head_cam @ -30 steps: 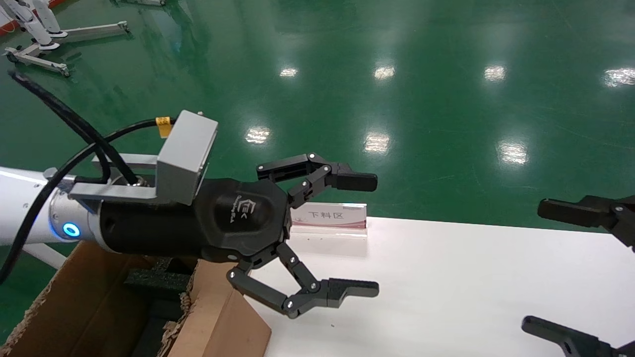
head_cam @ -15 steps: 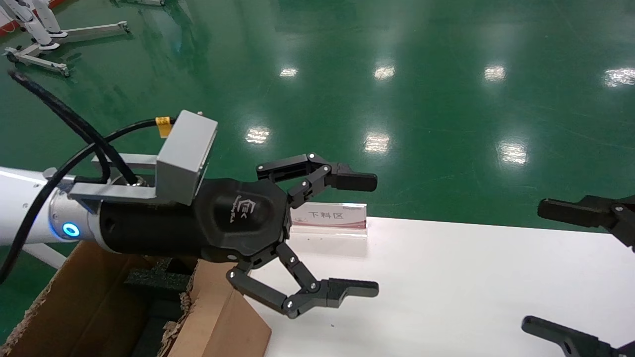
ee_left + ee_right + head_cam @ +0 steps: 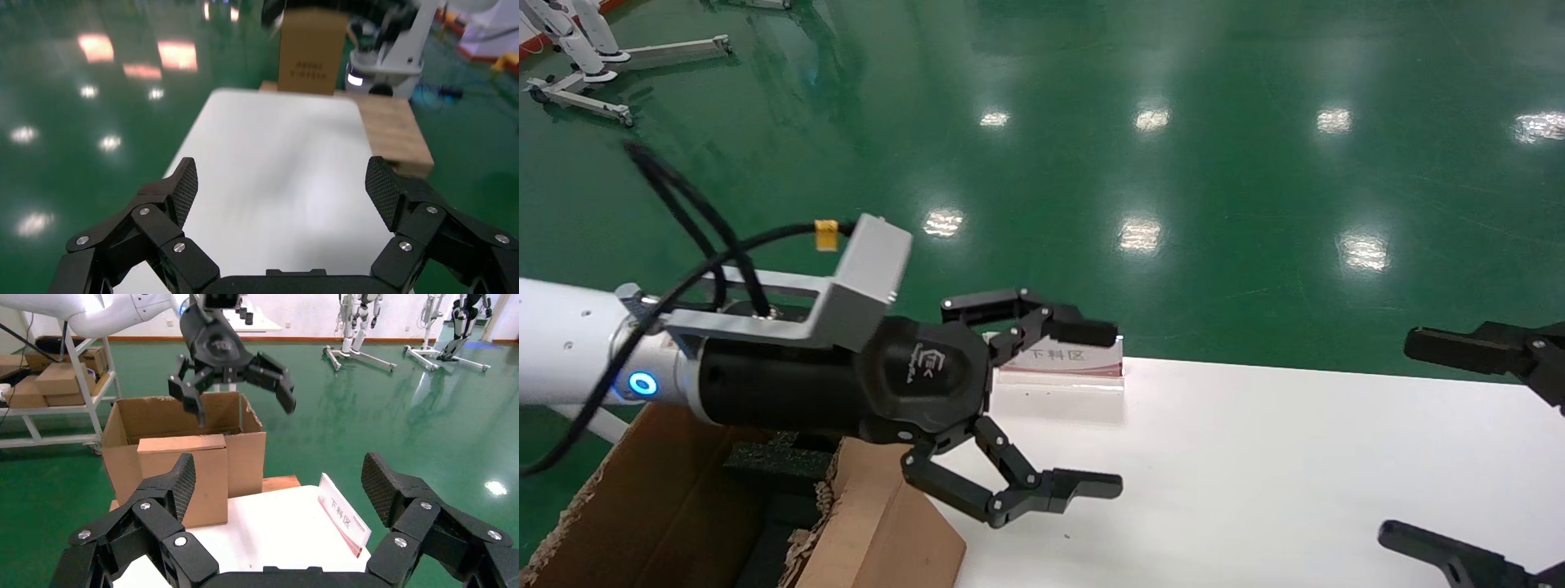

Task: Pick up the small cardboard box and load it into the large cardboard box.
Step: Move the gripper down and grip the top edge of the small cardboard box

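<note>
I see my left gripper (image 3: 1103, 408) spread wide and empty, hanging above the left edge of the white tabletop (image 3: 1279, 465), just beside the large cardboard box (image 3: 658, 506) at the near left. My right gripper (image 3: 1426, 441) is also wide and empty, at the right edge of the tabletop. The small cardboard box (image 3: 311, 52) stands upright at the far end of the tabletop in the left wrist view.
</note>
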Controlling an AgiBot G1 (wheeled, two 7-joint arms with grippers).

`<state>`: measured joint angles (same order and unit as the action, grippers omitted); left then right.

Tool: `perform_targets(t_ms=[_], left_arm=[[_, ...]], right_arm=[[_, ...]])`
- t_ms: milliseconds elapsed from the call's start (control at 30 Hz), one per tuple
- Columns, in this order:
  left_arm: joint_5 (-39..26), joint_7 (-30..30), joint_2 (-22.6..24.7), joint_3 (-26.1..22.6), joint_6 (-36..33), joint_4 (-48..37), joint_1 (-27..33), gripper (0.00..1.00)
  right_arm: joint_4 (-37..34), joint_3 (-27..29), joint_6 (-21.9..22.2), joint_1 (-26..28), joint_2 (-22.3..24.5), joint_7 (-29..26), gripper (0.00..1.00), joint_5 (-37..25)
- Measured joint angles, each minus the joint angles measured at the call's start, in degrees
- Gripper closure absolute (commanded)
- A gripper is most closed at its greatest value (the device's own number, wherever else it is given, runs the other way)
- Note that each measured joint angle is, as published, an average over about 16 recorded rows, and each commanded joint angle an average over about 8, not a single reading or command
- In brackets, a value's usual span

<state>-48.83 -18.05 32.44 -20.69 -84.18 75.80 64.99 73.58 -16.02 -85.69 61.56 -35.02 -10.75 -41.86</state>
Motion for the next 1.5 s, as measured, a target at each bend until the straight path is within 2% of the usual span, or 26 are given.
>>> perform_targets(t_ms=[167,400,633,833,1133,1333,1500], left_arm=[[-6.0,-6.0,-0.7,-3.7,0.1,2.1,4.3,0.00],[-16.8,-17.8,-0.2,-11.7,-2.1,5.2,14.2,0.00],[-27.4,-32.1,2.7,-22.6,-7.1,7.4,26.8,0.00],[-33.2,-44.3,6.2,-33.1,-11.2,8.3,37.4,0.00],[-35.9,-60.0,11.3,-49.5,-14.3,8.8,51.5,0.00],[-34.6,-68.0,13.9,-59.9,-15.0,8.9,59.1,0.00],[-32.0,-73.0,14.9,-67.0,-15.2,9.0,63.2,0.00]], right_arm=[[0.0,0.0,0.0,0.0,0.0,0.0,0.00,0.0],[0.0,0.0,0.0,0.0,0.0,0.0,0.00,0.0],[0.0,0.0,0.0,0.0,0.0,0.0,0.00,0.0],[0.0,0.0,0.0,0.0,0.0,0.0,0.00,0.0],[0.0,0.0,0.0,0.0,0.0,0.0,0.00,0.0],[0.0,0.0,0.0,0.0,0.0,0.0,0.00,0.0],[0.0,0.0,0.0,0.0,0.0,0.0,0.00,0.0]])
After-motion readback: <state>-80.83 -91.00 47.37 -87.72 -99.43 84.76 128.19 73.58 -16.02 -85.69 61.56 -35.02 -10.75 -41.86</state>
